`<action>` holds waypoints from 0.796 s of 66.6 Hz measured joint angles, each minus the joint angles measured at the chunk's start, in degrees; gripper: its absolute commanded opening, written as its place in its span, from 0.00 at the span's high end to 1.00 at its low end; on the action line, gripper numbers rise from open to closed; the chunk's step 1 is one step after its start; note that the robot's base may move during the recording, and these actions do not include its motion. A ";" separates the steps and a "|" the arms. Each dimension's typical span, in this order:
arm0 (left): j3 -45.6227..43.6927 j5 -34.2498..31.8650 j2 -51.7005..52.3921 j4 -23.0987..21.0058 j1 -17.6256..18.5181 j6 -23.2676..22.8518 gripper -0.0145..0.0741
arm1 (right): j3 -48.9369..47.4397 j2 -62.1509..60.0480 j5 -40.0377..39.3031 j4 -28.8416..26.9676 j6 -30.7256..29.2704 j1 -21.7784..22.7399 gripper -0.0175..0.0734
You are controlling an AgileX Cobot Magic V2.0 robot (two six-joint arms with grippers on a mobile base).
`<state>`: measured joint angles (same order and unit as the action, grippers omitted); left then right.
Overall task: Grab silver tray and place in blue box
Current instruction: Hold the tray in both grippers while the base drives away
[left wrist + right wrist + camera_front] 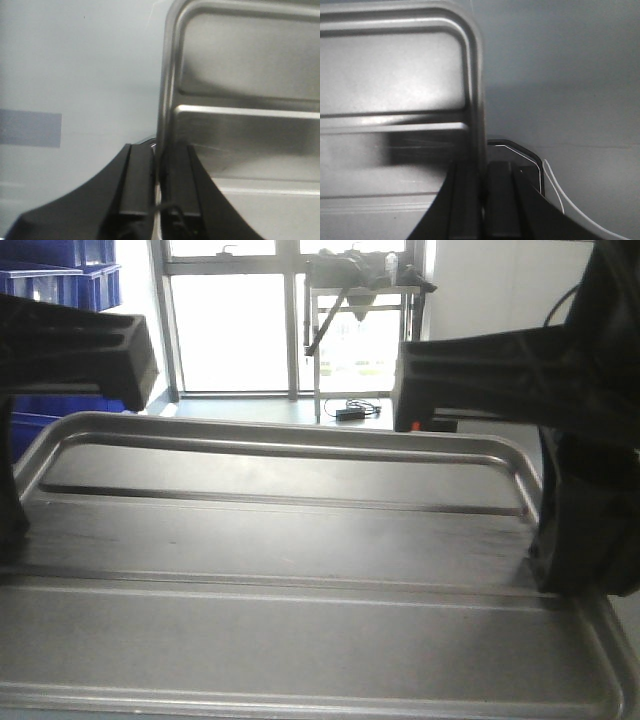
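Your left gripper (pixel 161 167) is pinched tight on the left rim of the silver tray (pixel 300 540) and your right gripper (pixel 483 175) on its right rim (one finger inside each lip, one outside), the tray spanning between both arms.

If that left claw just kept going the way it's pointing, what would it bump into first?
The silver tray itself: the left gripper is shut on its side rim, which runs on ahead between the fingers. Beyond that only a plain grey surface shows, and its depth is unclear.
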<state>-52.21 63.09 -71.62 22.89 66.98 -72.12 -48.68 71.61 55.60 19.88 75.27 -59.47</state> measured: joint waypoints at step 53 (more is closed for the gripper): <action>0.00 0.00 0.00 0.00 0.00 0.00 0.85 | 0.00 0.00 0.00 0.00 0.00 0.00 0.73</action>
<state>-52.21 63.09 -71.62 22.89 66.98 -72.12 -48.68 71.61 55.60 19.88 75.27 -59.47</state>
